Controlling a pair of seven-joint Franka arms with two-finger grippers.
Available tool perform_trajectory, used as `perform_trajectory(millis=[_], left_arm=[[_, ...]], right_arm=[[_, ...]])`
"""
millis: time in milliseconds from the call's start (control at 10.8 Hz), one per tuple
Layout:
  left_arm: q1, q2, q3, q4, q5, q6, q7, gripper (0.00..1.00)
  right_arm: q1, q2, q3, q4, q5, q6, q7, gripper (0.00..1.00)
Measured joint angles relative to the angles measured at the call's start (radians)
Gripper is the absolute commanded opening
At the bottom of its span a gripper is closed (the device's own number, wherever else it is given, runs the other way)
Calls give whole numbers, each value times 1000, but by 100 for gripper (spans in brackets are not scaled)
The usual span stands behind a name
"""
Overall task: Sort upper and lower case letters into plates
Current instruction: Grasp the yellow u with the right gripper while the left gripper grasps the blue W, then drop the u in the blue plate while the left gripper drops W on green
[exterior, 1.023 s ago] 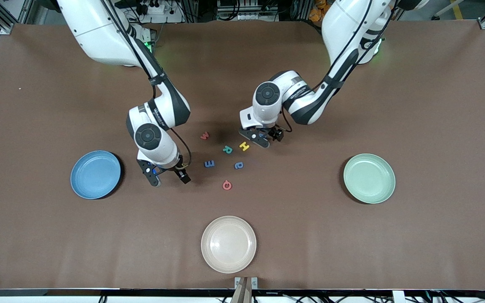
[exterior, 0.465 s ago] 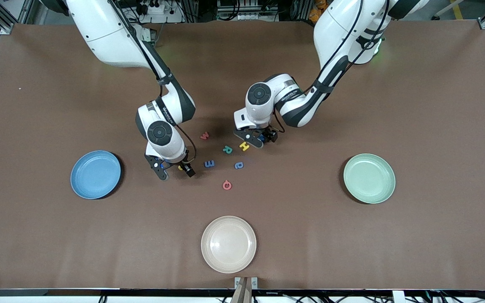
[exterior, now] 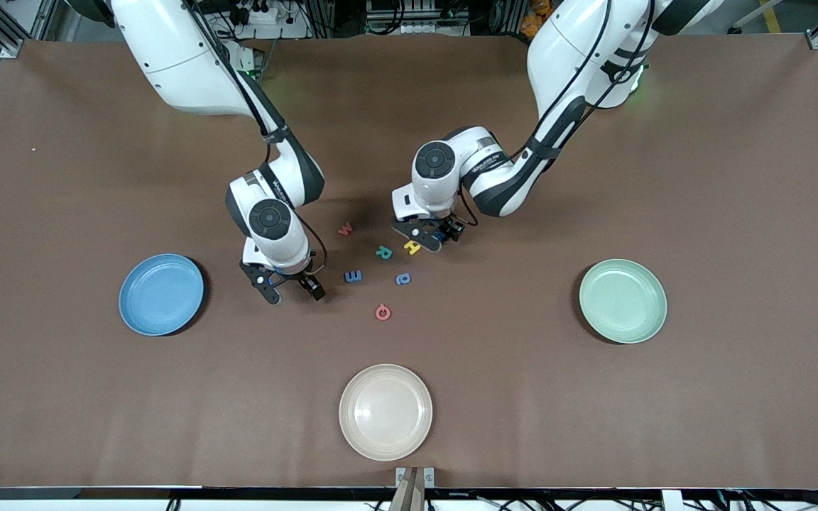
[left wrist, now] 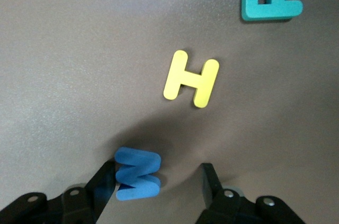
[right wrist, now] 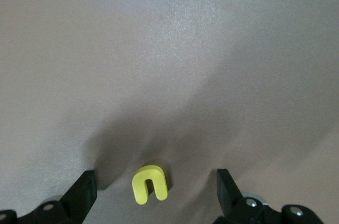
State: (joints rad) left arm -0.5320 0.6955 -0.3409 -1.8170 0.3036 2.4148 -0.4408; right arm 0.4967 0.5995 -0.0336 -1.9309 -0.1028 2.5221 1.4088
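Observation:
A small blue zigzag letter (left wrist: 136, 175) lies on the table between the fingers of my left gripper (left wrist: 158, 175). One finger (left wrist: 105, 179) touches it and the other stands apart, so the gripper is open. In the front view my left gripper (exterior: 435, 235) is low beside the yellow H (exterior: 412, 247). My right gripper (right wrist: 156, 177) is open and low over the table, with a small yellow arch-shaped letter (right wrist: 150, 184) lying free between its fingers. The blue plate (exterior: 161, 294) sits at the right arm's end and the mint green plate (exterior: 623, 300) at the left arm's end.
More loose letters lie mid-table: a red W (exterior: 344, 229), a teal R (exterior: 383, 252), a blue E (exterior: 353, 276), a small blue letter (exterior: 402, 279) and a red round letter (exterior: 383, 311). A cream plate (exterior: 385, 411) sits nearest the front camera.
My left gripper's jaws have narrowed around the blue letter. My right gripper has shifted a little toward the letters and now straddles the yellow arch letter.

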Motion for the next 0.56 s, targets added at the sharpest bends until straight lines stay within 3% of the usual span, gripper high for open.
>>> perform_trajectory(millis=[93, 186, 558], left_arm=[[0, 0, 0, 4, 10, 0, 0, 10], [0, -1, 0, 8, 25, 0, 0, 0], [37, -19, 13, 16, 37, -10, -38, 0]], right_arm=[[0, -4, 0, 0, 0, 1, 0, 100], [0, -7, 0, 0, 0, 2, 0, 100], [0, -12, 0, -4, -1, 3, 0, 100]])
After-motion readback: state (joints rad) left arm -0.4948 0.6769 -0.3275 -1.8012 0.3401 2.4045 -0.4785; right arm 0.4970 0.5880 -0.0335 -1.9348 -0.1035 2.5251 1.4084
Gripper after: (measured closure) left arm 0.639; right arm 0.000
